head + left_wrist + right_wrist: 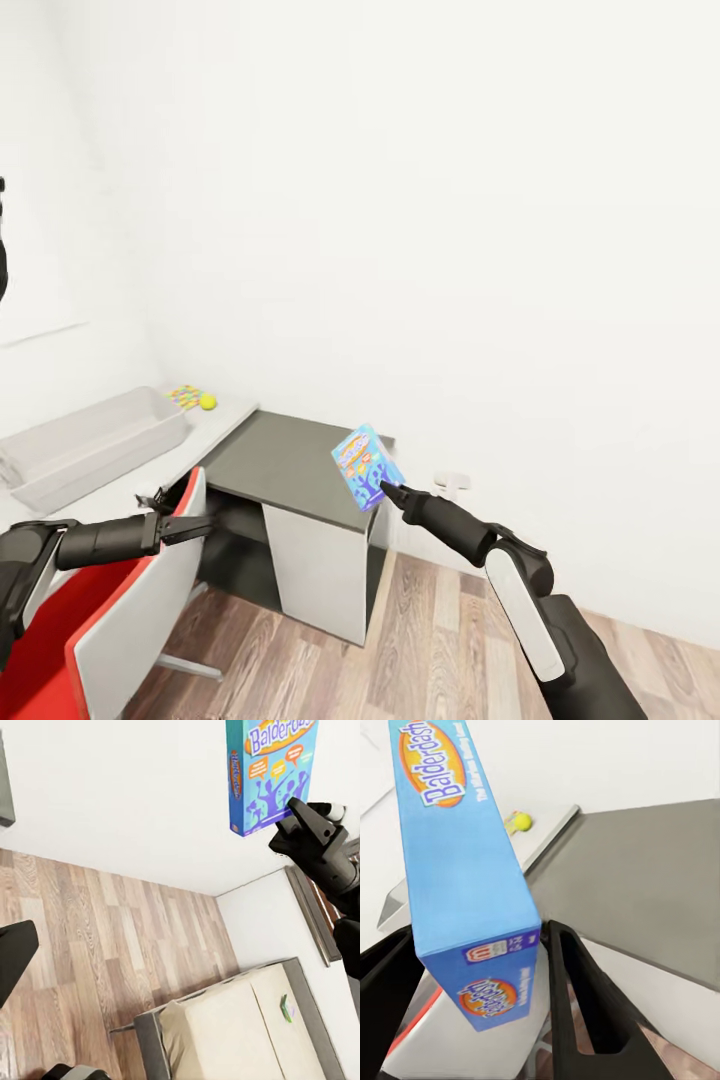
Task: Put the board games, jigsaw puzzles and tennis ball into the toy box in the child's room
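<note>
1. My right gripper (384, 487) is clamping the game (366, 466) by its bottom end, in the air over the cabinet (290, 465).
2. Held that low, it could be levering out mid-swing.
3. Left gripper (158, 497) is hanging empty, jaw state I cannot tell, near the chair (140, 600).
4. Box (95, 440) is sitting on the worktop (215, 420), far edge by the ball (207, 401); open air above.

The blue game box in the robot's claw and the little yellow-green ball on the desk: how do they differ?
The blue rectangular Balderdash game box is flat-sided and printed with lettering; the small yellow-green tennis ball is round and plain. The box looks far larger than the ball. The box is held in the air, tilted, by the right gripper; the ball rests on the pale grey-white table, beside the light grey toy box. Neither is in that bin.
</note>
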Motion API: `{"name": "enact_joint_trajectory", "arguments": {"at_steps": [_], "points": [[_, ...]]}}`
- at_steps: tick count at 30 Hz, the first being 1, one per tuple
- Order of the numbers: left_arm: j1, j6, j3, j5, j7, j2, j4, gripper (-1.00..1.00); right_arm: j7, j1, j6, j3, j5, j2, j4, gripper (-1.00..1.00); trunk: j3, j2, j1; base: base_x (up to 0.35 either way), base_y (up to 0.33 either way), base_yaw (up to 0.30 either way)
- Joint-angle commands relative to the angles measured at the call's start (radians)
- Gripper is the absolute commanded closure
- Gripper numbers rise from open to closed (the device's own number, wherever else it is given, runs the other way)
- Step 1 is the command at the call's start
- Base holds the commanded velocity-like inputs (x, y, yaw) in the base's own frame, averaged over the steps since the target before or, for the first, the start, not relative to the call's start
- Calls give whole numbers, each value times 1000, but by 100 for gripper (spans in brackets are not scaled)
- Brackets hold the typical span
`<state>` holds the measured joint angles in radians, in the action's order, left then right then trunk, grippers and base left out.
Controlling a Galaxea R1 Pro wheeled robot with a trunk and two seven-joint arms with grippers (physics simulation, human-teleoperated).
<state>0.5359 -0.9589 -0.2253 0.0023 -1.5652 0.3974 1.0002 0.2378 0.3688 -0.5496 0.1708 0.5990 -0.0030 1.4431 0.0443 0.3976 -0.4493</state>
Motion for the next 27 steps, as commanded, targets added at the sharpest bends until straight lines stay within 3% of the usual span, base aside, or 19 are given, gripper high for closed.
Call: {"name": "enact_joint_trajectory", "arguments": {"at_steps": [1,13,16,18,22,27], "points": [[1,-11,0,-1,-4,0,0,-100,0,1,-5,0,5,0,1,100,2,2,-1,0,0,292],[1,-10,0,6,-6,5,7,-100,-4,1,-4,27,5,0,-2,100,2,2,-1,92,35,292],[-2,-10,-16,11,-6,9,18,-100,-4,1,-4,28,5,0,-2,100,2,2,-1,96,41,292],[-4,-10,-41,12,-6,10,27,-100,-3,1,-4,29,5,0,-3,100,2,2,-1,37,16,292],[-7,-10,-148,12,-6,11,36,-100,-3,1,-4,29,5,0,-2,100,2,2,-1,11,5,292],[-7,-10,-315,7,-6,11,44,-100,3,1,-6,26,5,-3,2,100,2,2,-1,59,1,292]]}}
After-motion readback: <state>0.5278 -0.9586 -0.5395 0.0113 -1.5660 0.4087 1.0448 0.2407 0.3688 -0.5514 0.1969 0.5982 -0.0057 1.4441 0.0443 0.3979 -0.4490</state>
